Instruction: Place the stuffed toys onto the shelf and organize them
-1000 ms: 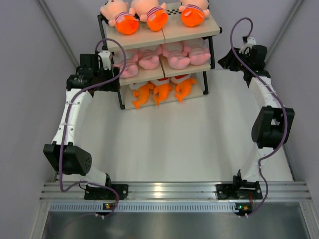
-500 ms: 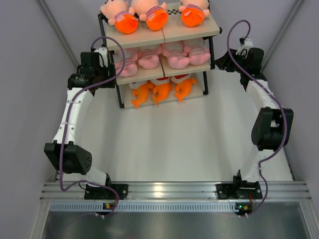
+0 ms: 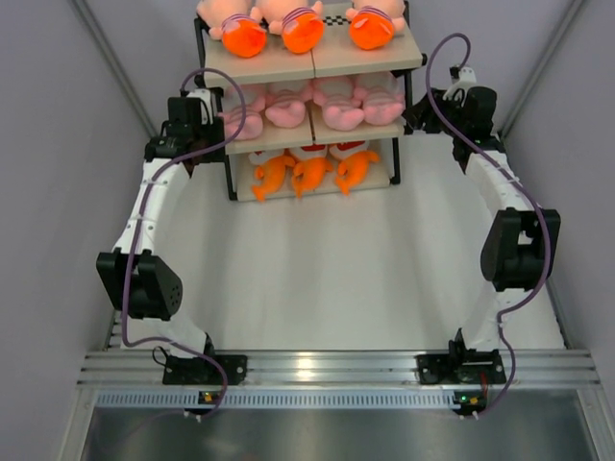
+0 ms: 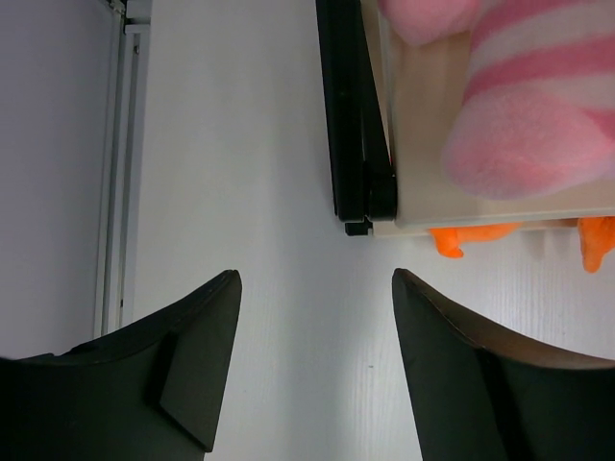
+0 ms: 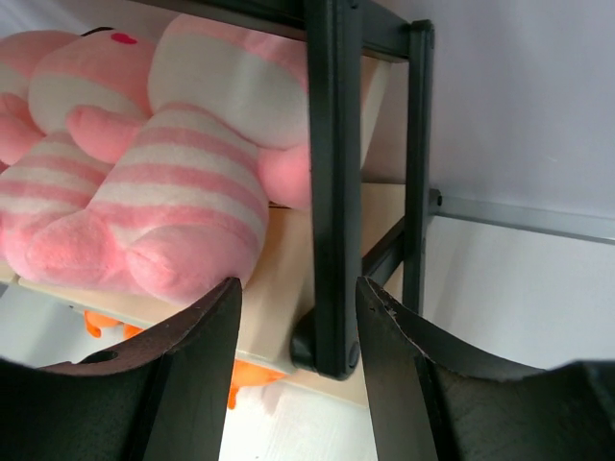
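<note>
Seen from above, the shelf (image 3: 317, 60) holds every toy that shows. Three peach-headed dolls (image 3: 293, 21) lie on its top board, four pink striped animals (image 3: 332, 108) on its middle board, and three orange sharks (image 3: 312, 173) on its bottom board. No toy shows on the table (image 3: 317, 279) in front of the shelf, so the placing looks done, one kind to a tier. What may be left is small straightening, or squaring the shelf itself. The left arm (image 3: 149, 206) reaches to the shelf's left side and the right arm (image 3: 500, 178) to its right side. Both wrists are squeezed between the frame and the side walls (image 3: 58, 144), and the open room lies in front of the shelf.

In the left wrist view, the left fingers (image 4: 192, 355) are spread wide and hold nothing, with bare table between them. The shelf's left post (image 4: 351, 115) stands just ahead of the gap, apart from both fingers. A pink animal overhangs the board edge beside it.

In the right wrist view, the right fingers (image 5: 173, 375) are parted and empty. The shelf's right post (image 5: 332, 173) shows in the gap, close to one finger, and I cannot tell whether it touches. Pink animals sit just behind that post, so backing away from the shelf looks safer than pressing in
</note>
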Controlling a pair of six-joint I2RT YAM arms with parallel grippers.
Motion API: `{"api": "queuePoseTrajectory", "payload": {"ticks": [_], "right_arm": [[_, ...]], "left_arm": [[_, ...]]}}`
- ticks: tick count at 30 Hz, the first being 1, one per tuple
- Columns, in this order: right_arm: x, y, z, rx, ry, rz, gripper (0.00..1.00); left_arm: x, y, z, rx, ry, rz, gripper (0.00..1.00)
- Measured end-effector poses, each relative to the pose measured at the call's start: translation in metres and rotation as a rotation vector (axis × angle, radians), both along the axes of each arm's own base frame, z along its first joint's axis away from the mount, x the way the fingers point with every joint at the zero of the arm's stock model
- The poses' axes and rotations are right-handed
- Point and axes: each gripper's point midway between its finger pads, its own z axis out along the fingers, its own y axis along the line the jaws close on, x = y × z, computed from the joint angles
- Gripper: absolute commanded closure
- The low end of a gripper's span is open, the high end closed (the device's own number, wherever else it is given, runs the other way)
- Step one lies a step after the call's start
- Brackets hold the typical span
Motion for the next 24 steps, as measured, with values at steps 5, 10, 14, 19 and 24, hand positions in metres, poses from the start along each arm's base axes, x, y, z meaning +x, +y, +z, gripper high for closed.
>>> {"api": "queuePoseTrajectory", "payload": {"ticks": [5, 10, 14, 19, 24], "right_arm": [[0.007, 0.012, -0.005, -0.011, 0.000, 0.002, 0.50], [0.012, 0.014, -0.021, -0.015, 0.034, -0.008, 0.52], [0.013, 0.016, -0.025, -0.017, 0.042, -0.011, 0.64], [0.016, 0.012, -0.029, -0.028, 0.042, -0.025, 0.85], [0.015, 0.013, -0.029, -0.041, 0.037, -0.019, 0.94]], "left_arm": [[0.006, 0.003, -0.003, 0.013, -0.020, 0.012, 0.31], [0.023, 0.004, -0.005, 0.032, -0.053, 0.010, 0.33], [0.034, 0.003, -0.007, 0.030, -0.077, 0.005, 0.35], [0.045, -0.002, -0.006, 0.013, -0.108, -0.015, 0.55], [0.055, -0.007, -0.013, 0.007, -0.115, -0.042, 0.82]]}}
